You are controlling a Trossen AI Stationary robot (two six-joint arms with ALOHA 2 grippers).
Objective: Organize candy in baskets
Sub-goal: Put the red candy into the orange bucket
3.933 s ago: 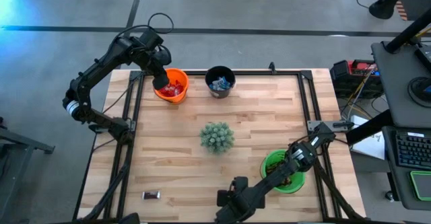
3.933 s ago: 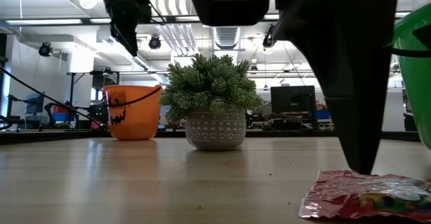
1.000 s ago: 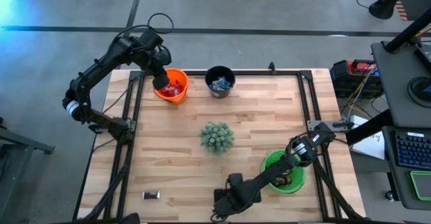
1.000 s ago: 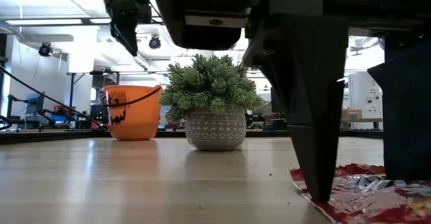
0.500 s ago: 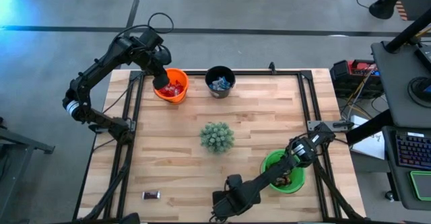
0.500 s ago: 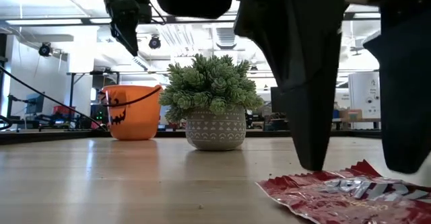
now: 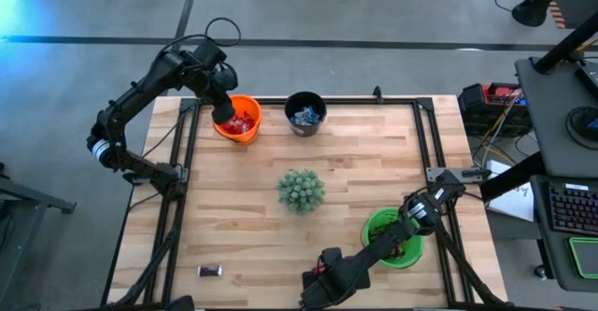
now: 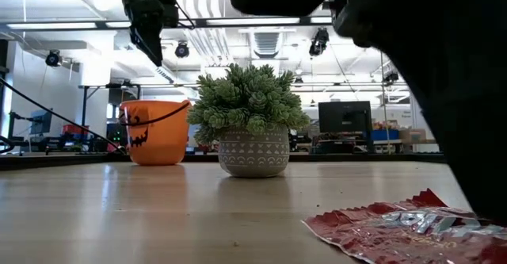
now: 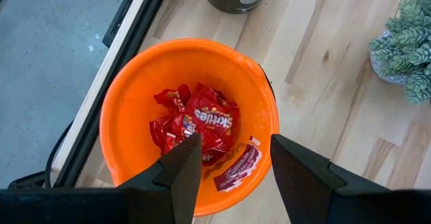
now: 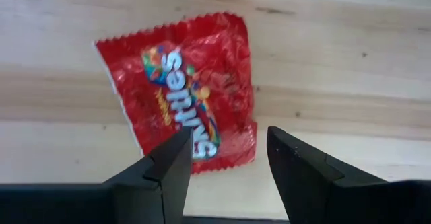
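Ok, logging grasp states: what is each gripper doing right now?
Left gripper: open, empty, over the orange basket.
Right gripper: open, empty, above a red candy lying on the table.

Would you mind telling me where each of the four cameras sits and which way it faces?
High view: overhead, straight down on the table and both arms.
Low view: tabletop height, looking across past the plant; dark right arm at right.
Left wrist: above the orange basket, fingers open.
Right wrist: over a red candy, open.
Low and right wrist views share that candy.
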